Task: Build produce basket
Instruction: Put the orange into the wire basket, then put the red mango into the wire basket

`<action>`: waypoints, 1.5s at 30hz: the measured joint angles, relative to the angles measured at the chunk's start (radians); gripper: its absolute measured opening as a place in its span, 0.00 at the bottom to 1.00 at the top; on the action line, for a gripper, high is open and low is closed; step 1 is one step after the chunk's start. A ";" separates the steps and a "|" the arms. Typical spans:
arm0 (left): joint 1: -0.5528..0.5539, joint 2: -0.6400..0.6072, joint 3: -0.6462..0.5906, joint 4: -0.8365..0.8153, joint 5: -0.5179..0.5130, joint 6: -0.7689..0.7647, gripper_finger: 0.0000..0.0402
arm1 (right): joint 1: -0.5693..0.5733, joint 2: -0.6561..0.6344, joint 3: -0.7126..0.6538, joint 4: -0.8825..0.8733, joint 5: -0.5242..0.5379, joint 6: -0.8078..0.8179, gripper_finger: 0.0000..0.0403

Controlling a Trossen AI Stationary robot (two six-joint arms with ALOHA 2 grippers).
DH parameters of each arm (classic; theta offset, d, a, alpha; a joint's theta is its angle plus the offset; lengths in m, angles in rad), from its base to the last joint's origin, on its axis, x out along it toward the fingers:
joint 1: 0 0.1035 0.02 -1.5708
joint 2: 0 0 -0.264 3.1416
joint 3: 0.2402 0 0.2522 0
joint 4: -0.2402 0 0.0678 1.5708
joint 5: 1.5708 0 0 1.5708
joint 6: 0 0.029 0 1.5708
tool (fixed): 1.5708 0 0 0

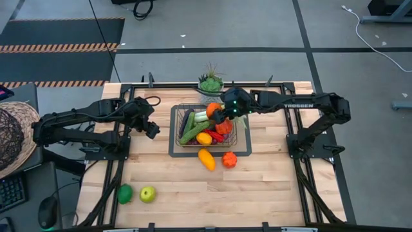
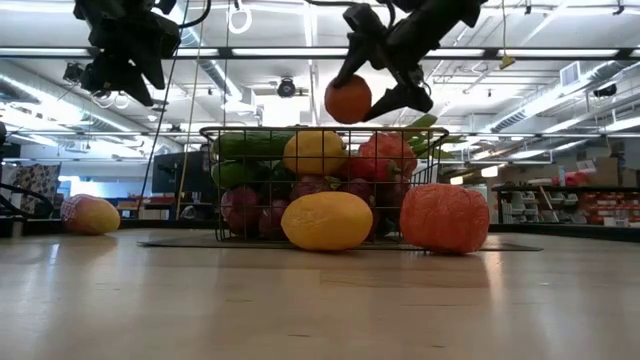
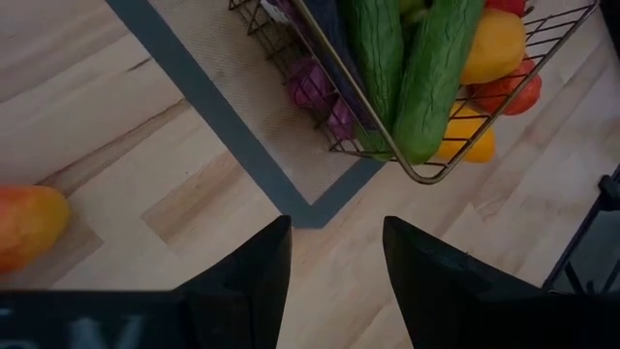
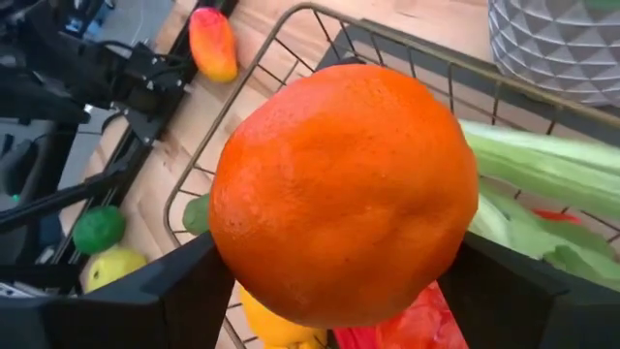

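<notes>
The right end effector [image 1: 222,115] hung over the wire basket [image 1: 176,129], its 2 fingers pinching an orange [image 4: 344,194] from either side, above the produce already piled inside. White lettering reading "TROSSEN" [image 1: 302,105] ran along the right arm. The basket sat on a dark-bordered mat [image 1: 172,152] near the middle of the wooden counter [image 1: 257,193], and held 2 cucumbers [image 3: 412,73], a leek [image 4: 552,170], a yellow fruit [image 1: 204,138], red pieces and purple grapes [image 3: 310,87]. Just outside the basket, on the near edge of the mat, lay a yellow fruit [image 1: 206,158] and a bumpy orange-red fruit [image 1: 229,159], close together. Toward the near left corner of the counter, well apart from the basket, sat a green fruit [image 1: 125,193] and a yellow-green apple [image 1: 148,193] side by side. A patterned pot with a green plant [image 1: 210,84] stood just behind the basket at the far edge. The left end effector [image 1: 151,131] hovered off the counter to the left of the basket, its fingers [image 3: 242,281] partly spread and holding nothing. In the left wrist view a red-and-yellow fruit [image 3: 29,225] lay on the counter away from the basket.
</notes>
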 joint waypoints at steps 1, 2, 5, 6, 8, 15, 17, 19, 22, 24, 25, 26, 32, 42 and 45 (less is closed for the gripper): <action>0.000 0.000 0.000 0.000 -0.003 0.000 0.43 | -0.005 0.000 0.000 0.000 -0.005 -0.003 0.82; 0.000 0.000 0.000 0.000 -0.015 0.000 0.43 | -0.009 0.000 0.000 0.005 -0.010 -0.005 0.83; 0.000 0.000 0.000 -0.009 -0.066 -0.021 0.43 | -0.020 0.000 0.000 0.010 -0.027 -0.023 0.90; 0.000 0.000 0.000 -0.014 -0.081 -0.026 0.43 | -0.022 0.000 0.000 0.014 -0.039 -0.025 0.92; 0.000 0.000 0.000 -0.019 -0.095 -0.027 0.44 | -0.028 0.000 0.000 0.017 -0.066 -0.027 0.97; 0.001 0.001 0.000 -0.086 -0.124 0.011 0.59 | -0.037 0.000 0.000 0.018 -0.085 -0.043 0.98; 0.005 0.001 0.000 -0.128 -0.148 0.025 0.64 | -0.038 0.000 0.000 0.034 -0.100 -0.045 0.99; 0.020 0.002 0.000 -0.190 -0.174 0.024 0.69 | -0.040 0.000 0.000 0.056 -0.127 -0.046 0.99; 0.066 0.012 0.000 -0.313 -0.225 0.000 0.74 | -0.041 -0.002 0.000 0.079 -0.159 -0.034 0.98; 0.110 0.030 0.000 -0.372 -0.253 -0.019 0.75 | -0.041 -0.004 0.000 0.101 -0.162 -0.025 0.98; 0.136 0.042 0.000 -0.392 -0.260 -0.023 0.76 | -0.041 -0.004 0.000 0.111 -0.162 -0.024 0.98; 0.160 0.053 0.000 -0.403 -0.263 -0.022 0.76 | -0.041 -0.004 0.000 0.118 -0.162 -0.023 0.98; 0.252 0.162 0.000 -0.371 -0.251 0.229 0.76 | -0.041 -0.004 0.000 0.132 -0.180 -0.043 0.98; 0.233 0.305 0.000 -0.377 -0.251 0.984 0.75 | -0.040 -0.005 0.000 0.129 -0.295 -0.049 0.98; 0.217 0.320 0.000 -0.368 -0.269 1.087 0.74 | -0.038 -0.005 0.000 0.128 -0.323 -0.044 0.98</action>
